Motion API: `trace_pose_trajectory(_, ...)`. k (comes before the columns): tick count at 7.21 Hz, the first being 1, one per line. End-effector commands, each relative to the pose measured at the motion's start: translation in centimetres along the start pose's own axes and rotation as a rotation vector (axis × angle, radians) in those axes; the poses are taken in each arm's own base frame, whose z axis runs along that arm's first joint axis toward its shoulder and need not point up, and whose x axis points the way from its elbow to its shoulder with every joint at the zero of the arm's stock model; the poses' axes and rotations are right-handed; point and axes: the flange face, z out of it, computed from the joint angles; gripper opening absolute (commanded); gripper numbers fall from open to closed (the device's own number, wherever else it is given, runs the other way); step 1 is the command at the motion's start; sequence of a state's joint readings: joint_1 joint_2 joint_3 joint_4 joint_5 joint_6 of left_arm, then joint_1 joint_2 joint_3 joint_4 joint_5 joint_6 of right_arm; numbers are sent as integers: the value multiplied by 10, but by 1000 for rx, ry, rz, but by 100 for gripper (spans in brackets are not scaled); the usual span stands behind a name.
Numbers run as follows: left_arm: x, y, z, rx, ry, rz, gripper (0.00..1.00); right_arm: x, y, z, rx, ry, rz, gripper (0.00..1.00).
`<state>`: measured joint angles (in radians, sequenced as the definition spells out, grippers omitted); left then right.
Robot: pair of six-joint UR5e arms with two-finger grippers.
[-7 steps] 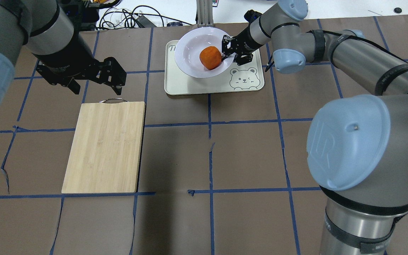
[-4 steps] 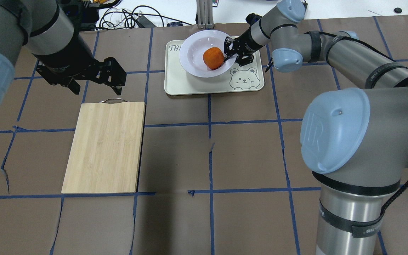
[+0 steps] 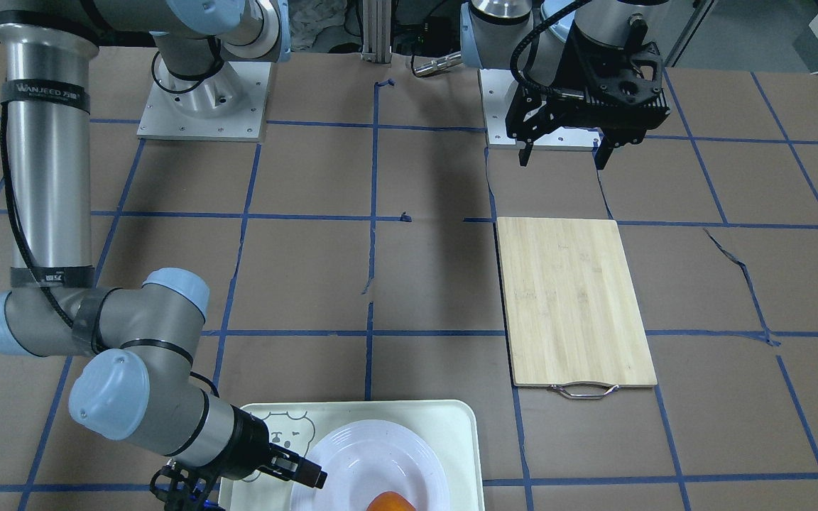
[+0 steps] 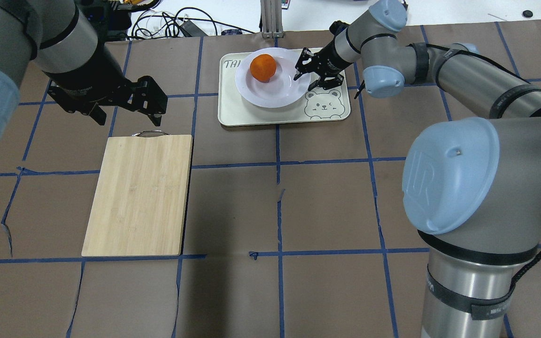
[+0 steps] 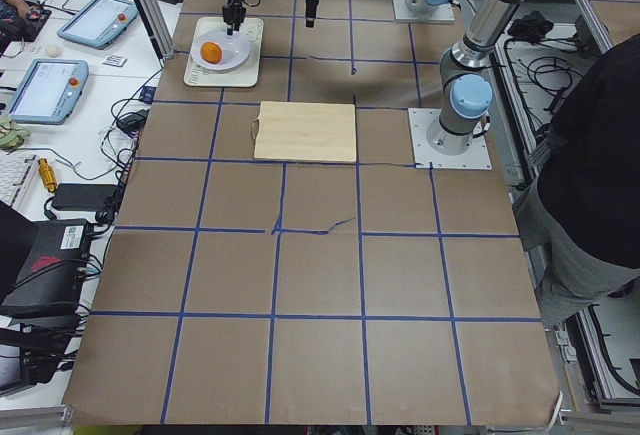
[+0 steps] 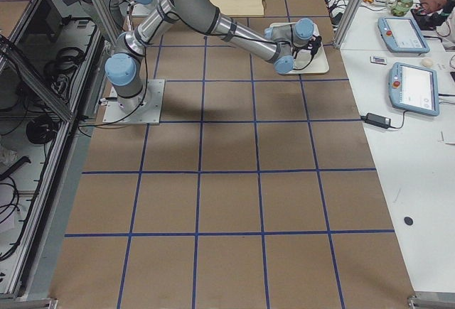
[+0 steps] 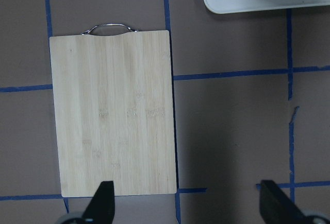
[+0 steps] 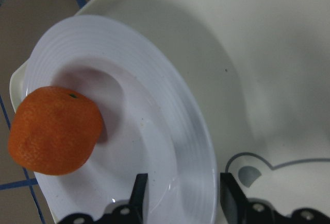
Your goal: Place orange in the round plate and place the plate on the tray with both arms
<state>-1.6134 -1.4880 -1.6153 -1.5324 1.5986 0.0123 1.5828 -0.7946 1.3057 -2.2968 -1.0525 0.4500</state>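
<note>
The round plate point(image 4: 277, 87) lies flat on the tray point(image 4: 247, 115) at the far middle of the table. The orange point(image 4: 263, 67) rests in the plate, against its far-left side. In the right wrist view the orange point(image 8: 54, 130) sits left of the plate's centre point(image 8: 154, 131). My right gripper point(image 4: 310, 74) is at the plate's right rim, open, with one finger on each side of the rim point(image 8: 183, 198). My left gripper point(image 4: 127, 115) hangs open and empty above the table at the left, well away from the tray.
A bamboo cutting board point(image 4: 139, 195) with a metal handle lies left of centre, below my left gripper. Cables and tablets sit beyond the table's far edge. A person point(image 5: 600, 155) stands at the robot's side of the table.
The plate came down from a raised tilt to lie flat on the tray. The orange rolled to its far-left side. The right gripper's fingers now stand apart at the rim. The left arm stayed still.
</note>
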Motion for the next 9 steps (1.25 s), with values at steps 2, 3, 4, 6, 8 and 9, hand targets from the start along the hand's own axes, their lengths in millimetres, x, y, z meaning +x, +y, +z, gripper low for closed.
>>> trace_pose_trajectory(2,0,0,1,-2,2,-1,100,-16,11,-98,78,180,-27,80)
trace_pose_trajectory(3,0,0,1,-2,2,2,100,-11,23,-113,10,277,-63,86)
trace_pose_trajectory(4,1,0,1,-2,3,2,100,-12,43,-144,-54,374,-110,88)
trace_pose_trajectory(6,0,0,1,-2,3,0,100,-33,97,-234,-73,481,-275,98)
trace_pose_trajectory(8,1,0,1,-2,3,2,100,-32,163,-292,-92,521,-441,100)
trace_pose_trajectory(9,1,0,1,0,5,2,100,-31,196,-311,-102,532,-444,100)
